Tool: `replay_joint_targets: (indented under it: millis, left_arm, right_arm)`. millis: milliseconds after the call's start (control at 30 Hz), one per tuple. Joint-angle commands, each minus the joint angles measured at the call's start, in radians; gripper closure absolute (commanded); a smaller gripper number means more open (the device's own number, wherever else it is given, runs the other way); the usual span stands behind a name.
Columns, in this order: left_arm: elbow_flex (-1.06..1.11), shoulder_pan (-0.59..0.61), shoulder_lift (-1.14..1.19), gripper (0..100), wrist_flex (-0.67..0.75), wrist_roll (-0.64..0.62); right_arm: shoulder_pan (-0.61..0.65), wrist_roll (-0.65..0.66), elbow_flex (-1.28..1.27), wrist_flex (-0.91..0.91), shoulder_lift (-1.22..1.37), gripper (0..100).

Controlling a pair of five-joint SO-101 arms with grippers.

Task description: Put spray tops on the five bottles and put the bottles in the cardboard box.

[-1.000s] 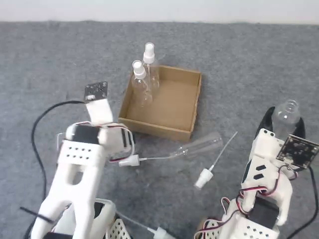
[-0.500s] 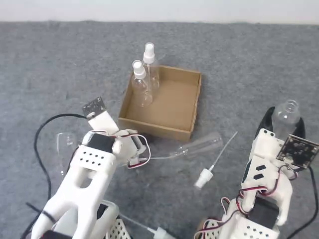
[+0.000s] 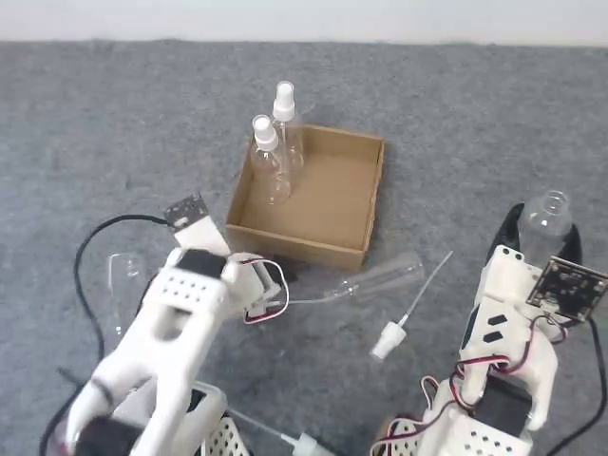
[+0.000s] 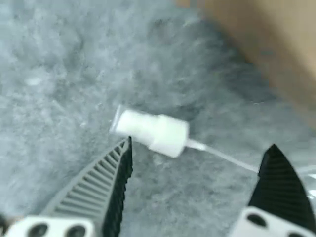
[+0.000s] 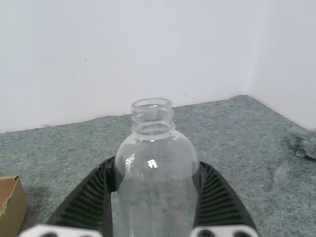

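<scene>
A white spray top (image 4: 150, 132) with a thin tube lies on the grey carpet just in front of the cardboard box (image 3: 294, 245). My left gripper (image 4: 200, 144) hangs open over it, one finger by the cap and the other at the tube. My right gripper (image 5: 155, 170) is shut on a clear uncapped bottle (image 5: 152, 163), held upright at the right of the table (image 3: 546, 217). Two capped bottles (image 3: 268, 160) stand in the box's far left corner. Another clear bottle (image 3: 382, 276) lies on the carpet in front of the box.
A loose spray top (image 3: 389, 336) with its long tube lies right of centre. Another spray top (image 3: 309, 444) lies at the near edge. A clear bottle (image 3: 119, 274) lies to the left of the left arm. A black cable (image 3: 90, 252) loops there too.
The left arm has swung down and to the right over the spray top in front of the box, covering it in the high view. The right arm and its bottle have kept still.
</scene>
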State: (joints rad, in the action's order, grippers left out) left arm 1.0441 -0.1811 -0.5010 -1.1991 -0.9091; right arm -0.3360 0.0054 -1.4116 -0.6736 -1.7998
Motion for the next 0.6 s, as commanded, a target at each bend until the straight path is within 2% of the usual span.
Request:
replay_joint_targets:
  millis: [0,133,267,400,567]
  left_arm:
    - [-0.194,0.006,0.203,62,-0.121,-0.018]
    - [-0.275,0.006,0.351,62,-0.138,-0.037]
    - [-0.285,0.008,0.465,62,-0.041,-0.101]
    - [-0.286,0.008,0.523,62,0.025,-0.161]
    - [-0.286,0.009,0.526,62,0.028,-0.18]
  right_arm:
    - [0.012,0.029,0.0,0.016,-0.002,96.1]
    - [0.012,0.031,0.0,0.016,-0.002,96.1]
    - [0.012,0.031,0.0,0.016,-0.002,96.1]
    - [0.012,0.031,0.0,0.016,-0.002,96.1]
    - [0.012,0.031,0.0,0.016,-0.002,96.1]
